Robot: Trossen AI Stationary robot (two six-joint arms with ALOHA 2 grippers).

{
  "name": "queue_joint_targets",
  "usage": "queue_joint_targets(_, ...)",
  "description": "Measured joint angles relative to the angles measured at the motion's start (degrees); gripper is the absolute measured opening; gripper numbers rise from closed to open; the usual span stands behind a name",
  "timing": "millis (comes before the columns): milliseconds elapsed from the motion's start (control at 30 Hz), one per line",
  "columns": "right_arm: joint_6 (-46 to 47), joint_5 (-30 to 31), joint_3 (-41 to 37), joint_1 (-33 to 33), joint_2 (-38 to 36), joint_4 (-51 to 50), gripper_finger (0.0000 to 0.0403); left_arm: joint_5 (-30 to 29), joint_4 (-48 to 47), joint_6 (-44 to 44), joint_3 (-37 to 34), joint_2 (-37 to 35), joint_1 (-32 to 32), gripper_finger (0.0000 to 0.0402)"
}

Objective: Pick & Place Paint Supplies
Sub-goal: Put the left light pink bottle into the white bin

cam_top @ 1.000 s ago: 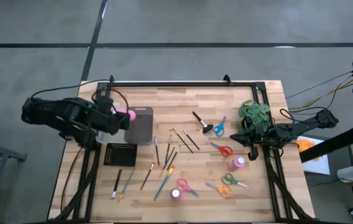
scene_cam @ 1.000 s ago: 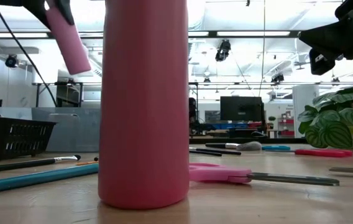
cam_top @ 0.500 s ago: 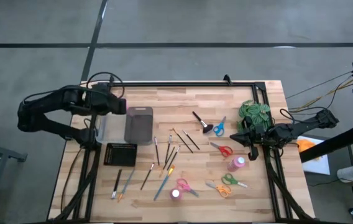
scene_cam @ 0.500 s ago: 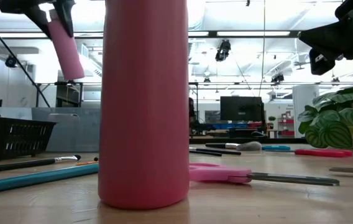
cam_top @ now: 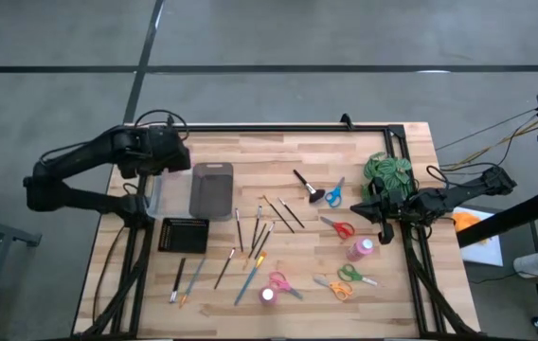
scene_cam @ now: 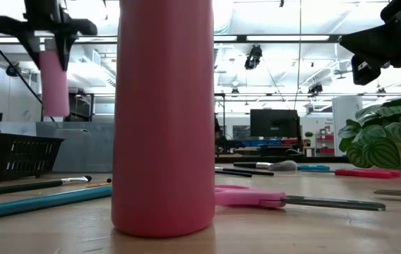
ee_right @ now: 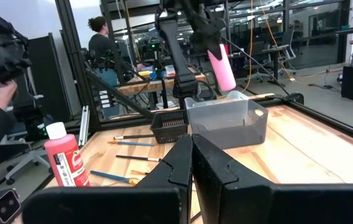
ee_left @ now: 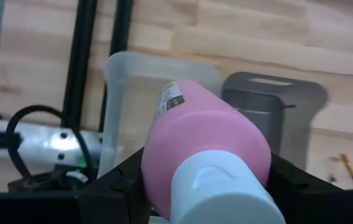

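Left hand [scene_cam: 58, 53] grasping a pink bottle [scene_cam: 54, 83] has swung it upright over the clear bin [ee_right: 226, 121], ready for release; right hand [ee_right: 192, 149] idles clenched.

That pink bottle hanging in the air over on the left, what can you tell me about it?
The held pink bottle is a smooth, plastic-looking cylinder with a white cap and a small printed label near its far end. The left gripper clamps it from both sides just behind the cap. It touches nothing else. In the low view it hangs upright, cap end up in the fingers, well above the table. Seen from the wrist, it hangs over the clear plastic bin, beside a grey bin.
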Motion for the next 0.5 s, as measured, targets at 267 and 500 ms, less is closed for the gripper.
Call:
queue_joint_targets(267,0.00,0.00,0.01,0.02,0.00,-0.01,0.0009,3.14,0.08,4.87,-5.24,0.05,11.80,0.0197)
queue_joint_targets(500,0.01,0.00,0.00,0.02,0.00,0.00,0.0009,6.08,4.76,13.80,-10.20,0.04,21.27,0.0197)
